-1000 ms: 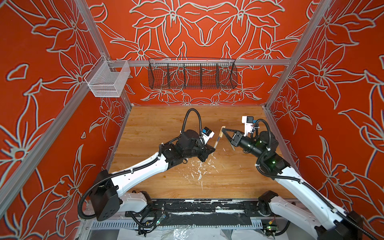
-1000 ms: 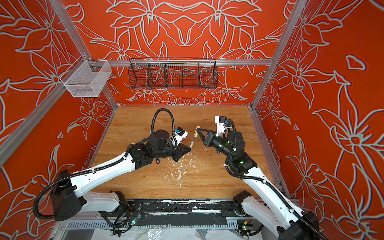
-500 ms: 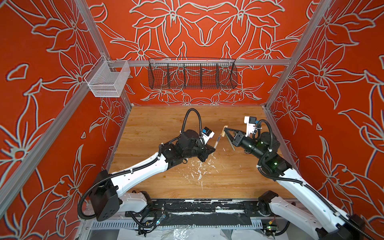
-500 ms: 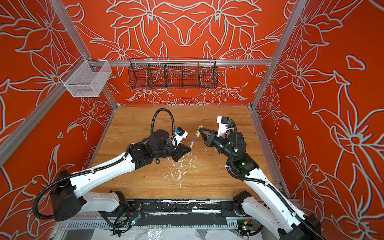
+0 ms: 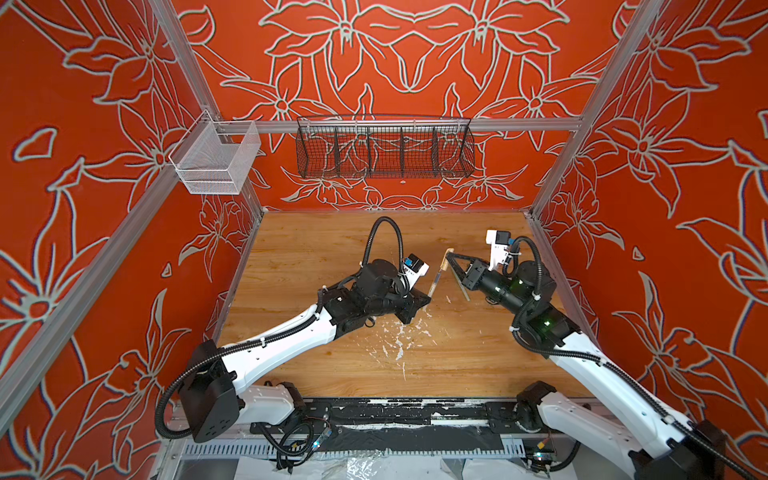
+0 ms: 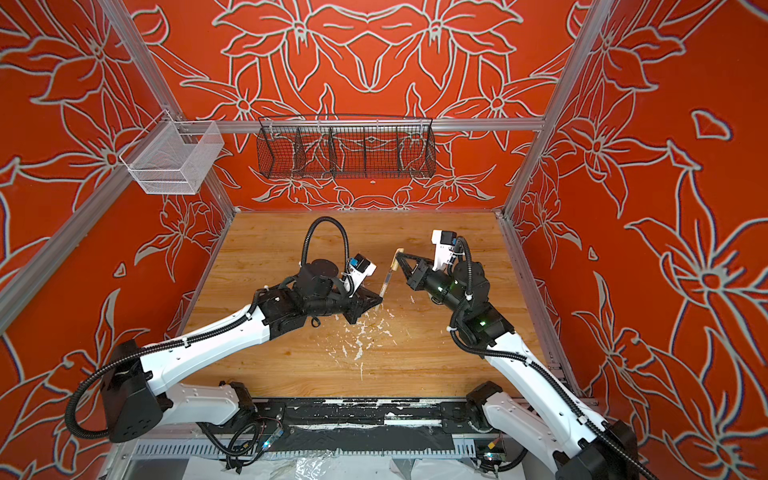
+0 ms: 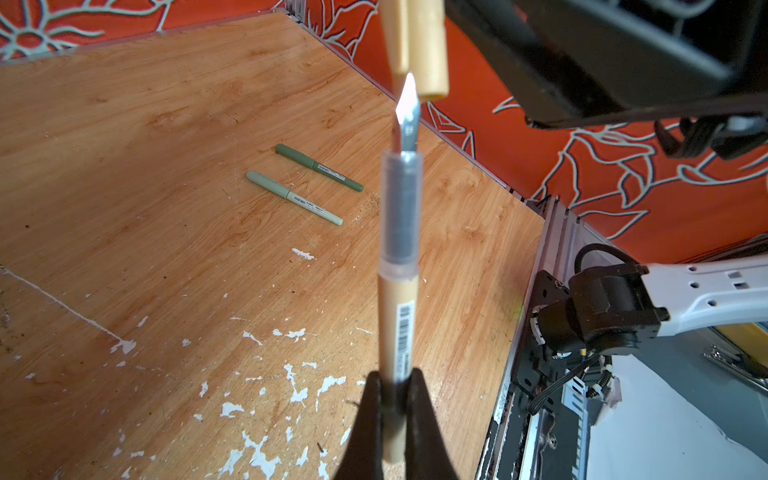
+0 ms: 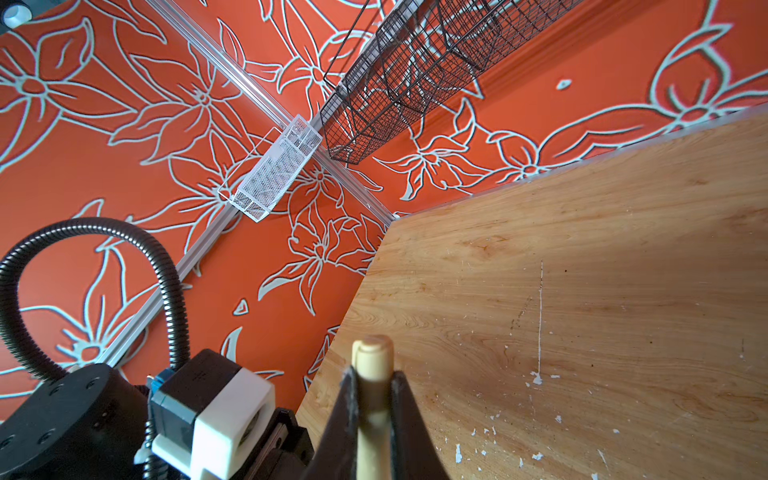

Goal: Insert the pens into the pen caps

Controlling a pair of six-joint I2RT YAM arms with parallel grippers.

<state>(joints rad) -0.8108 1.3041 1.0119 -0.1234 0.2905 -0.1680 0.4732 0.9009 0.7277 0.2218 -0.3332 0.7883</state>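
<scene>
2 grips: the left gripper pinches a slim beige pen near its rear end, metallic tip just at the mouth (not inside) of the stubby beige cap clamped by the right gripper. A dark green pen and a pale green pen lie side by side on the wooden table.

Place: probably lab test cell | patterned walls, aluminium frame, wire basket

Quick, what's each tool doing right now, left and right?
Left tool: closed, holding the beige pen.
Right tool: closed, holding the beige pen cap.
</scene>
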